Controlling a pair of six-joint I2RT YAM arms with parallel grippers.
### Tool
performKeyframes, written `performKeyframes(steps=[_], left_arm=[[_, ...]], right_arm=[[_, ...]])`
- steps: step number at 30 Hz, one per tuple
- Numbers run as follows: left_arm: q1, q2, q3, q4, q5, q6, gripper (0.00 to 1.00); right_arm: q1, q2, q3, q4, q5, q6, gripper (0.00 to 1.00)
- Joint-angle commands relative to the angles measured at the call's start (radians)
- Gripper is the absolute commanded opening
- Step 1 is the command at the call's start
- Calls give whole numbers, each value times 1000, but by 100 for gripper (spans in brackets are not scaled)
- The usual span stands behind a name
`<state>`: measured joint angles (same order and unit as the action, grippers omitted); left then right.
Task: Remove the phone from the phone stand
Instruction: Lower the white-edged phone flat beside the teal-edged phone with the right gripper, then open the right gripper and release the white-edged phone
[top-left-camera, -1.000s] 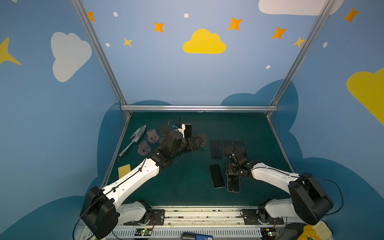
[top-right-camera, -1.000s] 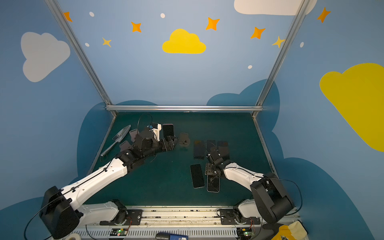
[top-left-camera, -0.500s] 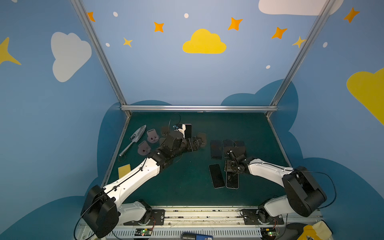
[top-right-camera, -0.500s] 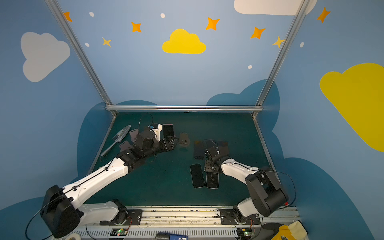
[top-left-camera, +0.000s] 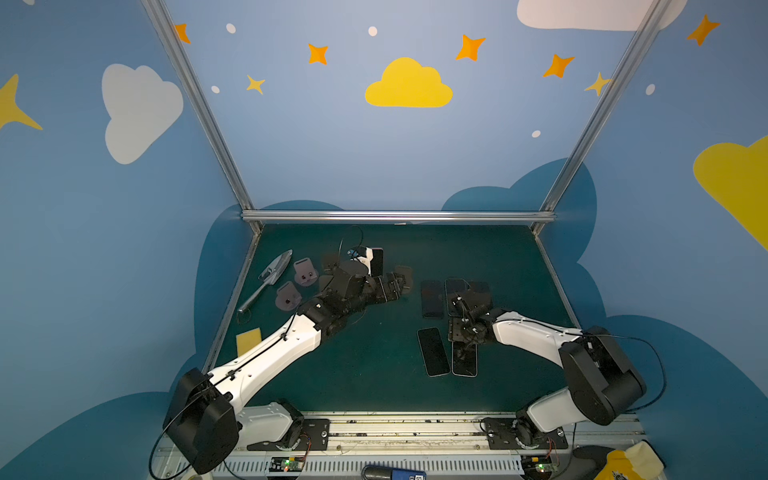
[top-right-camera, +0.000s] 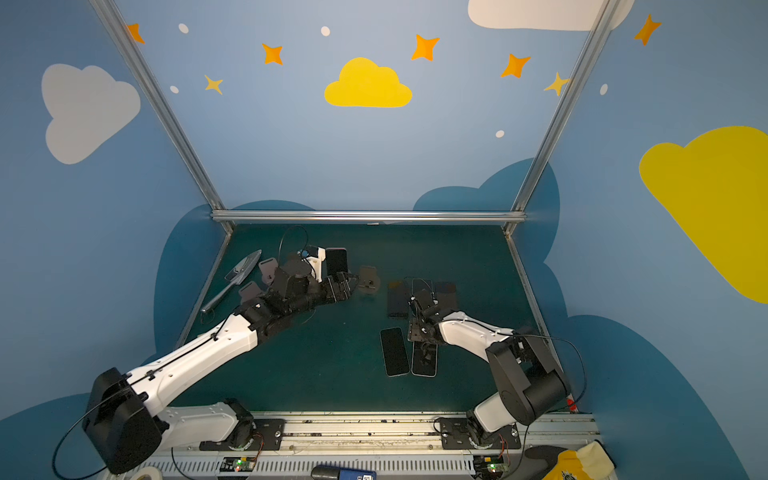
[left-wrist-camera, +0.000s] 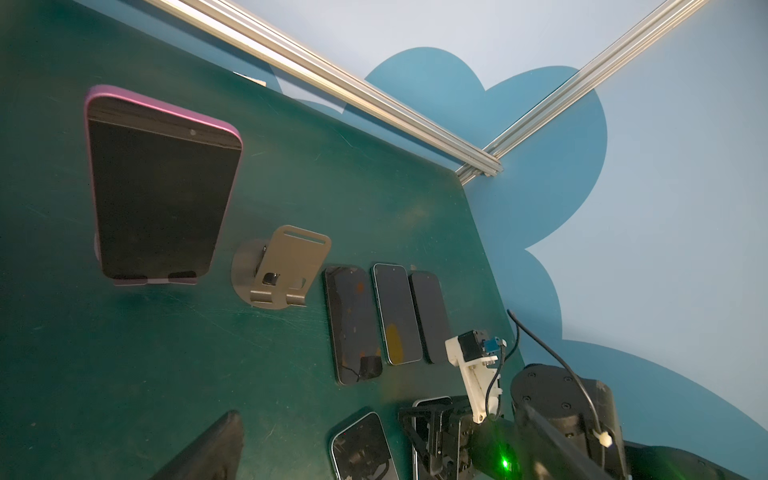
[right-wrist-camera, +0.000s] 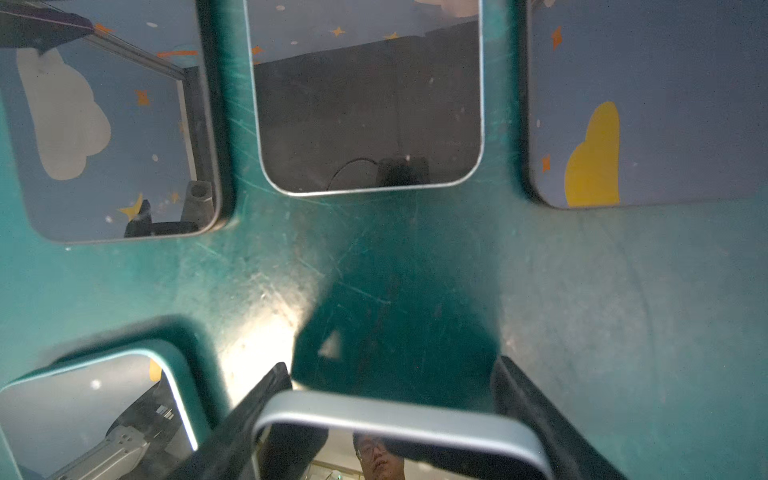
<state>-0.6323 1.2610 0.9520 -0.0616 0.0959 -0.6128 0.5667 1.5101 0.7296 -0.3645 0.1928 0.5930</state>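
One silver-edged phone just slid flat beside neighbouring phone; right jaws straddling it, grip unclear; left jaws released, facing pink phone on stand.

On the green surface, the left gripper is left of the centre, just below a dark upright phone. An empty stand is just to its right. Right of the centre, two flat phones lie side by side. The right gripper is over the upper end of the right one. Above them is a phone row.
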Motion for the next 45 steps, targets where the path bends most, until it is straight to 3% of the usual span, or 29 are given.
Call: performKeyframes(steps=[1, 14, 25, 32, 45], left_arm=[[-6, -6, 12, 8, -12, 12, 100], [-6, -16, 5, 22, -1, 3, 100], [-6, -20, 4, 23, -1, 3, 100], [-6, -15, 7, 19, -4, 4, 100], [-8, -78, -7, 20, -67, 28, 100]], right_arm=[[-8, 39, -14, 9, -68, -17, 76], [-10, 59, 10, 15, -73, -47, 78], [-8, -44, 49, -37, -81, -69, 79], [-7, -71, 71, -112, -8, -80, 82], [-1, -413, 167, -279, 26, -15, 79]])
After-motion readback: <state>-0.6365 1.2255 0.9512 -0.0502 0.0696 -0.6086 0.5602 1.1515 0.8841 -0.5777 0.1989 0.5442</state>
